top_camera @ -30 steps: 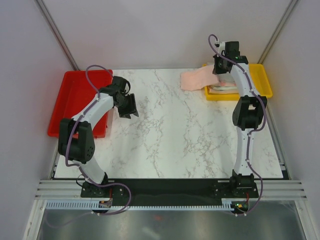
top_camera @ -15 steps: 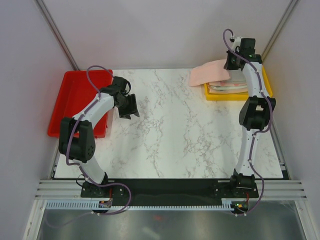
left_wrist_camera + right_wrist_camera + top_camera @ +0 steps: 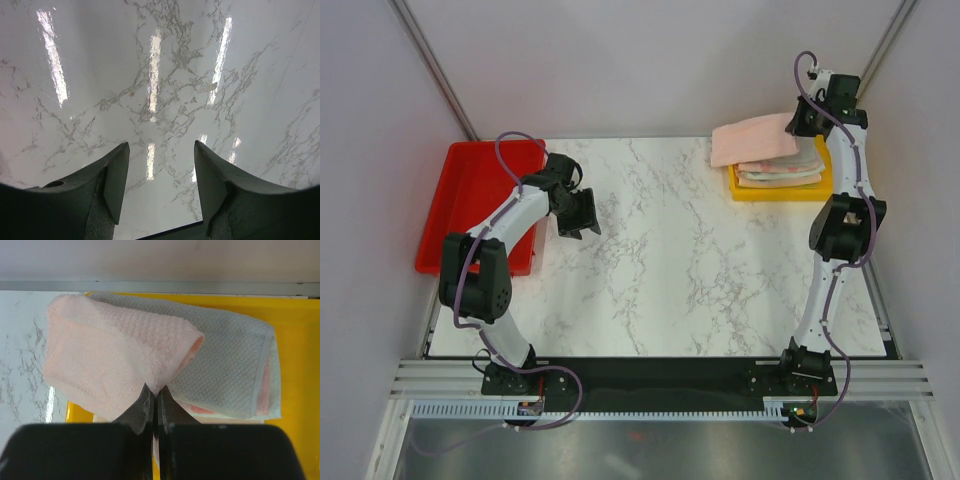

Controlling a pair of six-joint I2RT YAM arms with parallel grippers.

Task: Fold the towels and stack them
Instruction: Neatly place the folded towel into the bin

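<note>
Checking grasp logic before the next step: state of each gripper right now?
Left gripper: open, holding nothing.
Right gripper: shut on the pink towel.

Red tray [image 3: 470,195] blocks far half of left edge. Yellow tray [image 3: 780,192] w/ towel stack [image 3: 782,171] fills far-right corner; pink towel [image 3: 752,140] held up, sticking out past its left rim. Right arm [image 3: 845,225] stands along right edge. Left gripper [image 3: 580,228] hovers nr red tray, jaws apart. Table [image 3: 700,280] centre & near edge: free to pass.
</note>
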